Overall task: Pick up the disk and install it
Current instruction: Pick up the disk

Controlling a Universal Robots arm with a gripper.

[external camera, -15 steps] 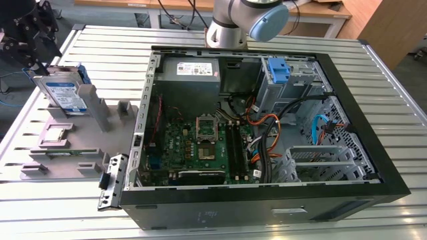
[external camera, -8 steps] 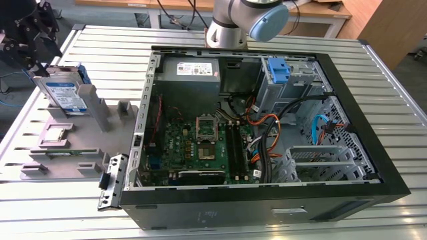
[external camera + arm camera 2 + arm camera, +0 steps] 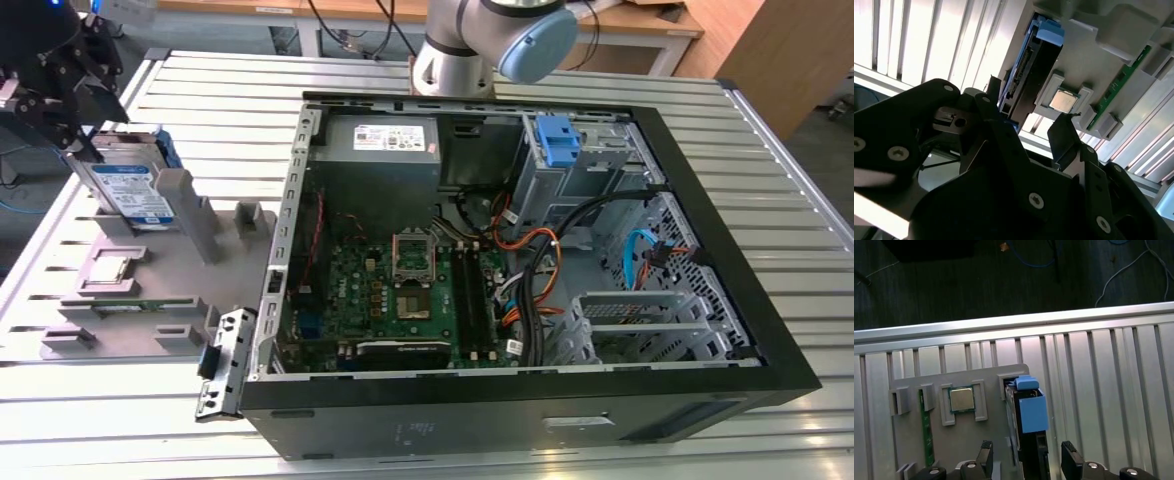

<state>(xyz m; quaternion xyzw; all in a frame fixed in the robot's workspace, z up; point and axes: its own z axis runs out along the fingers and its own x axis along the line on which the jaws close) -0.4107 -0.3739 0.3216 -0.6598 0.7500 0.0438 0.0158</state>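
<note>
The hand [image 3: 80,125] hovers at the exterior view's left with its 2 fingers [image 3: 1070,455] spread apart. In the first wrist view they flank the disk [image 3: 1031,412] with a gap on either side, clamping nothing. The disk stands on edge in a slot of the grey holder [image 3: 200,240], its label showing in the exterior view. On the same holder lie 1 small square chip [image 3: 961,400] and a green memory stick [image 3: 927,432]. Towards the exterior view's right, the open computer case [image 3: 534,420] lies on the slatted desk [image 3: 787,150] — motherboard [image 3: 400,290] exposed, a blue bracket [image 3: 554,140] in its bay near the arm's base [image 3: 454,60].
</note>
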